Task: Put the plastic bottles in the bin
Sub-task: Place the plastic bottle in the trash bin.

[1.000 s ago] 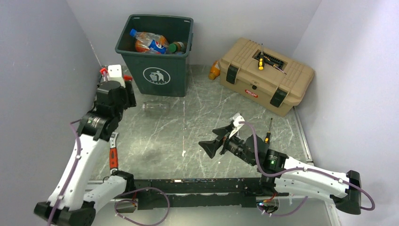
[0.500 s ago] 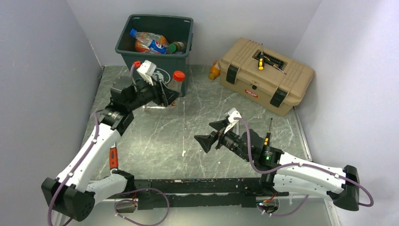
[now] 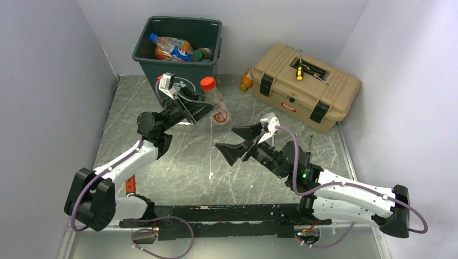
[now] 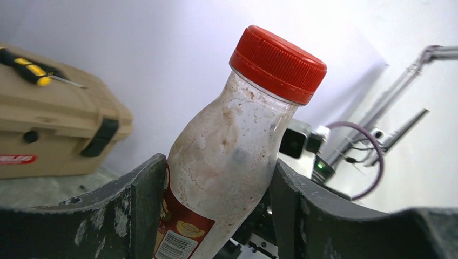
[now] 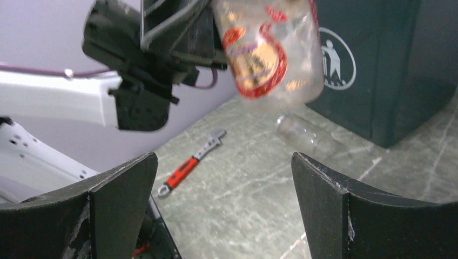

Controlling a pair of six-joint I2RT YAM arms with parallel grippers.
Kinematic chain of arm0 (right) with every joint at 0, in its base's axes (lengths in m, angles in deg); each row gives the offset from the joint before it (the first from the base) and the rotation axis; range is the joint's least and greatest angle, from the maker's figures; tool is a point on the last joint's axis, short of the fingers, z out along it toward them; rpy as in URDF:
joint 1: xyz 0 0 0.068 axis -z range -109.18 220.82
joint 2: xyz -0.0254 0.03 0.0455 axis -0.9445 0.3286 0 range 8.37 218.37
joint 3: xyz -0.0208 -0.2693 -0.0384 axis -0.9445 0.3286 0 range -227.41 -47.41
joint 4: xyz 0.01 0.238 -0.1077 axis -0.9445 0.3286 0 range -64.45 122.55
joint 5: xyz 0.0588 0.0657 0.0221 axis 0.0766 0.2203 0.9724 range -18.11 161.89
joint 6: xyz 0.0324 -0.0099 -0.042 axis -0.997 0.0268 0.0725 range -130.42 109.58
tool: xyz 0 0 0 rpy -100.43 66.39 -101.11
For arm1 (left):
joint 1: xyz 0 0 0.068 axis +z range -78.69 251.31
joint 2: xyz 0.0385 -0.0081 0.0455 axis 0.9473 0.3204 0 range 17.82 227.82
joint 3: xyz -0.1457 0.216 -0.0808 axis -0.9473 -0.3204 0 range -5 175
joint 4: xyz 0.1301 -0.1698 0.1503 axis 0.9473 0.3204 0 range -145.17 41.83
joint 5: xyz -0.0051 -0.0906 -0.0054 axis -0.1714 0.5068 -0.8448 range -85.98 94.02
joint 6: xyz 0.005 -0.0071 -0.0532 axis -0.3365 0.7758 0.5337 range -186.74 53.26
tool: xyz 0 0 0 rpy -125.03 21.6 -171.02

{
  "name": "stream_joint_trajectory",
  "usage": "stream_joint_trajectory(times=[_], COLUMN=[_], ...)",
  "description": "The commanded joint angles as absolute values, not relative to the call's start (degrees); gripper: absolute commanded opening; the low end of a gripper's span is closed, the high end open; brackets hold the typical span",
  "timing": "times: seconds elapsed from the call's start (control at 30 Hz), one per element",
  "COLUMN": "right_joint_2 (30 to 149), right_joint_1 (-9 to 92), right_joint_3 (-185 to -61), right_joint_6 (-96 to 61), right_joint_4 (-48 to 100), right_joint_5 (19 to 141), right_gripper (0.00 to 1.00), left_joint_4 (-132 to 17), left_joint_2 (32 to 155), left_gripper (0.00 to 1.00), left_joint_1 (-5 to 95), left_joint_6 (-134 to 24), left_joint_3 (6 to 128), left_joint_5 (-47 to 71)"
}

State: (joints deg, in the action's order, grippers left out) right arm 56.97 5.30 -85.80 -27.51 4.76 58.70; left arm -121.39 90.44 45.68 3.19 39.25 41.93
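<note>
My left claw (image 4: 216, 208) is clenched on a red-capped bottle (image 4: 243, 145), jaws pinching its labelled lower half while the cap end stands up and tilts a little. A second ago that arm was tucked by the wall at the bin's left corner. It has since swung across, and the bottle (image 3: 215, 102) now hangs off the table in front of the bin (image 3: 183, 20), not yet over the rim. From overhead I can't fairly judge how far below the rim it sits.

My right claw (image 3: 232, 143) has crept up and toward it over the same second, jaws spread wide and empty. Through its camera the bottle (image 5: 267, 54) fills the space just ahead. That reads to me as either a handover or simply the right arm crowding the path.

One clear bottle (image 5: 305, 135) lies on the table by the bin's foot, and an orange bottle (image 3: 246, 81) sits beside the toolbox (image 3: 305, 86). Several bottles (image 3: 173, 48) are already inside the bin, so there is one in hand and at least two to go.
</note>
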Motion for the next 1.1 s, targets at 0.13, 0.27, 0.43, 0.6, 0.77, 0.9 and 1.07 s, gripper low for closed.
stream_joint_trajectory(times=[0.13,0.27,0.43,0.6,0.77,0.9,1.07], right_joint_2=[57.81,60.09,59.83,59.33,62.07,62.01,60.74], right_joint_1=[5.07,5.08,5.07,5.07,5.07,5.07,5.08], right_joint_3=[-94.94,-98.21,-98.96,-100.11,-101.70,-98.77,-96.46], right_joint_6=[-25.36,-24.17,-20.87,-14.79,-13.70,-14.61,-15.18], right_joint_4=[5.22,9.42,13.02,17.11,17.72,12.51,8.55], right_joint_5=[61.56,62.05,56.94,55.15,58.47,60.65,63.38], right_gripper=[1.00,1.00,1.00,1.00,0.95,0.77,0.45], left_joint_4=[-130.50,-130.97,-126.71,-115.52,-114.30,-114.23,-112.54], left_joint_2=[88.12,88.14,87.36,84.72,84.89,85.49,85.05], left_gripper=[0.00,0.00,0.00,0.00,0.00,0.00,0.24], left_joint_1=[41.54,40.04,39.07,38.65,37.66,36.90,36.60], left_joint_6=[8.39,8.32,8.32,4.43,4.61,4.93,3.11], left_joint_3=[40.50,40.82,42.06,44.04,44.83,45.08,44.56], left_joint_5=[47.96,49.13,51.29,52.92,53.43,53.95,53.63])
